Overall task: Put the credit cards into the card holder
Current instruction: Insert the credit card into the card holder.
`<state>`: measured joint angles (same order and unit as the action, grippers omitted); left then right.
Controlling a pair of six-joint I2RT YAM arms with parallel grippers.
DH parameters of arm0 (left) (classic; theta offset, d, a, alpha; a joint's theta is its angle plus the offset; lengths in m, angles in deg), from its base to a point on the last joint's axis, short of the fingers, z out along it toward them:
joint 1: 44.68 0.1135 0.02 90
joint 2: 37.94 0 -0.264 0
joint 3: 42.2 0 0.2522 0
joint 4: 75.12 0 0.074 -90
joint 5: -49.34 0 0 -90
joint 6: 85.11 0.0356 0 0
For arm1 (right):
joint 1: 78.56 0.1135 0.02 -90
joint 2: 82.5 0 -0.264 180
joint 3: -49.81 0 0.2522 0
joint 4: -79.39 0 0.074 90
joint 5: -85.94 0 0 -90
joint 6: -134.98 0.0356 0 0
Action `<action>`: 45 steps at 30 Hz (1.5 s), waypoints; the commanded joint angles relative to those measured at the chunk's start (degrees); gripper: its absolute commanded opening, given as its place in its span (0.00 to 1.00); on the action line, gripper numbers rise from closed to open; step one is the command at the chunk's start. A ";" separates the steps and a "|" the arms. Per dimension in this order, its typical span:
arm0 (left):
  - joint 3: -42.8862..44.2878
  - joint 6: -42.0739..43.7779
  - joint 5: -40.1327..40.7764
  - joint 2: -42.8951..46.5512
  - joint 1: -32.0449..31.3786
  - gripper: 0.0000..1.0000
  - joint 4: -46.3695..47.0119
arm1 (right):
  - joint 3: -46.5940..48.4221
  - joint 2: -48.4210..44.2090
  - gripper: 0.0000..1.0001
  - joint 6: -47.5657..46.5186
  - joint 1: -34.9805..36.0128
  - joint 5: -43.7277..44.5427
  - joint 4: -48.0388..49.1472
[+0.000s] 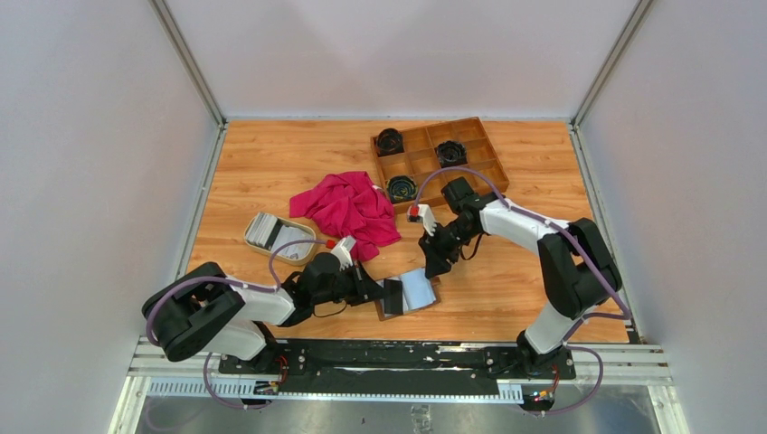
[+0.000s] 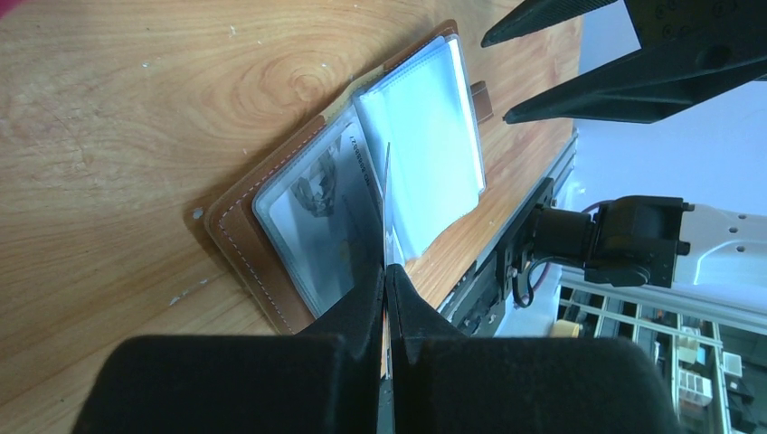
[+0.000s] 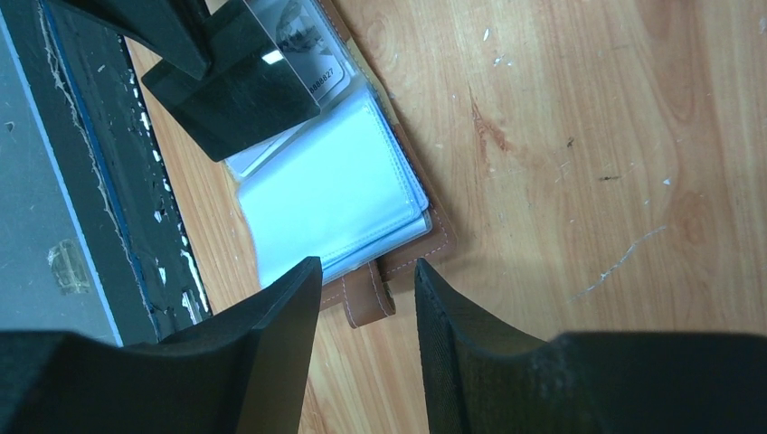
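Note:
The brown leather card holder (image 1: 421, 291) lies open on the table near the front edge, its clear sleeves up. My left gripper (image 1: 391, 296) is at its left side, shut on a thin credit card (image 2: 387, 190) that stands edge-on over the fold between the sleeves (image 2: 434, 145). Another card (image 2: 326, 203) sits in the left sleeve. My right gripper (image 3: 362, 269) is open and empty, just above the holder's snap tab (image 3: 371, 297), and shows in the top view (image 1: 433, 261). More credit cards (image 1: 271, 231) lie stacked in a cream dish.
A red cloth (image 1: 348, 208) lies behind the holder. The cream dish (image 1: 298, 251) is to the left of it. A wooden compartment tray (image 1: 479, 145) with dark round items stands at the back. The table's black front rail (image 3: 108, 181) runs close beside the holder.

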<state>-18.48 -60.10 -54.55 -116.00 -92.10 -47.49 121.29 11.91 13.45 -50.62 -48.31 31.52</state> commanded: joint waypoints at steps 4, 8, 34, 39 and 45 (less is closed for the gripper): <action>0.70 0.21 -0.54 -0.13 0.22 0.00 -0.08 | 2.37 1.35 0.46 -0.61 1.23 2.59 -2.60; 0.68 0.05 -0.85 0.01 0.22 0.00 -0.08 | 3.05 1.63 0.47 -1.97 1.22 2.21 -4.12; -0.65 -0.53 -2.70 0.70 0.22 0.00 0.01 | 3.96 3.39 0.47 -3.33 1.68 1.62 -5.88; -0.60 -0.46 -3.11 0.11 0.22 0.00 0.16 | 4.23 3.78 0.47 -3.45 1.70 1.71 -6.23; -0.68 -0.41 -3.50 -0.29 0.22 0.00 0.19 | 4.26 4.09 0.47 -3.45 1.83 1.80 -6.32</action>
<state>-18.81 -60.71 -57.28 -115.48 -92.10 -47.56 124.17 15.22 10.85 -49.76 -46.87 27.04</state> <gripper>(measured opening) 0.003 0.470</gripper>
